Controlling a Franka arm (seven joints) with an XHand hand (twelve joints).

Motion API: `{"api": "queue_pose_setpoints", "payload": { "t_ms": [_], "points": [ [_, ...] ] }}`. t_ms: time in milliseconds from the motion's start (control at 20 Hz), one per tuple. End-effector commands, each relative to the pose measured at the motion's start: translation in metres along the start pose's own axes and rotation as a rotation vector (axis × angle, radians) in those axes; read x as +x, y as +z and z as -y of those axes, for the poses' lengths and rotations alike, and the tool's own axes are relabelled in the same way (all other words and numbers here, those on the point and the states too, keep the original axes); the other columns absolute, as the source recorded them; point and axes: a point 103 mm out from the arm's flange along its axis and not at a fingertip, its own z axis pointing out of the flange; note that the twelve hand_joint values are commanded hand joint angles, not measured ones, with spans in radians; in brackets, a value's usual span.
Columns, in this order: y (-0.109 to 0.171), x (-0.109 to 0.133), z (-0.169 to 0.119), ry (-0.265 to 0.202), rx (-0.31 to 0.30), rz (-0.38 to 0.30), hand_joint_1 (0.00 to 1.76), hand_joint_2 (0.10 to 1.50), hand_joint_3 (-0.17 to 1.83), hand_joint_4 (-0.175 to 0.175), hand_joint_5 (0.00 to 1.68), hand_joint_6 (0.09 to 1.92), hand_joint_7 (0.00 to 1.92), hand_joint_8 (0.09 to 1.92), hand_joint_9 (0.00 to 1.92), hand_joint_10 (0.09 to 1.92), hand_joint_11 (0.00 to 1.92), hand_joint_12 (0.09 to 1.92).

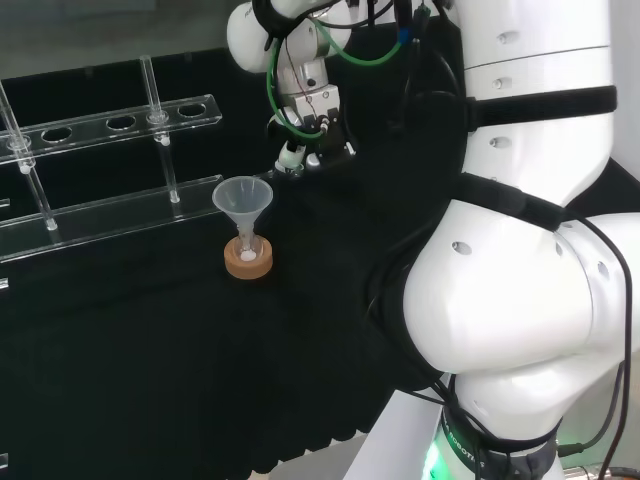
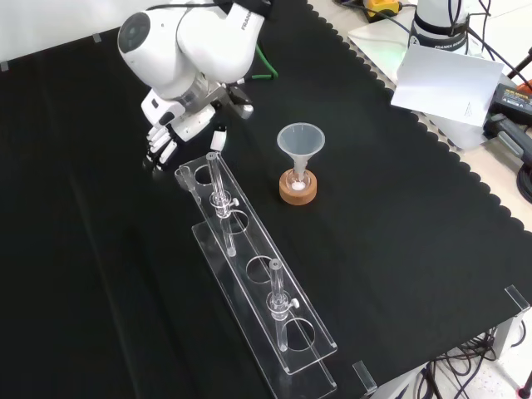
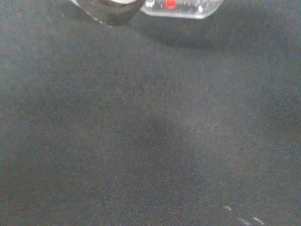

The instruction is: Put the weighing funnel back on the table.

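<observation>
Black cloth (image 2: 399,274) covers the whole bench, with its scalloped edge running down the right side of my front view. A long clear rack (image 2: 249,270) lies slantwise through the middle of that frame, and two thin glass tubes (image 2: 278,295) stand upright in it. Just right of the rack's upper end stands the funnel (image 2: 300,143), mouth up, with its stem in a small flask (image 2: 298,177) on a cork ring (image 2: 298,194).

The hand (image 2: 169,135) sits in the upper left of the front view, low over the cloth, just beyond the rack's far end and under the arm's white link (image 2: 179,37). From my head view I see the hand (image 1: 305,135) at the top centre of the frame, above and to the right of the funnel (image 1: 243,197), well apart from it.

On the wrist feed, a small clear piece with a red mark, which I take for the weighing funnel (image 3: 181,7), sits at the upper edge, close over the cloth, just beside a dark blurred part of the hand (image 3: 110,10). I cannot tell whether the hand is released or grasping that piece, nor whether the piece rests on the cloth.
</observation>
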Motion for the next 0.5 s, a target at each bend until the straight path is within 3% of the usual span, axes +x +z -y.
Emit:
{"api": "queue_pose_setpoints", "payload": {
  "t_ms": [50, 500],
  "points": [
    [-0.032, -0.004, 0.036, 0.014, -0.056, 0.005, 0.91, 0.93, -0.17, -0.018, 0.32, 0.09, 0.01, 0.55, 0.21, 0.7, 0.17, 1.35],
    [-0.063, -0.001, 0.086, 0.039, -0.111, -0.006, 0.91, 0.93, -0.17, -0.018, 0.37, 0.09, 0.04, 0.6, 0.29, 0.69, 0.22, 1.34]
  ]
}}
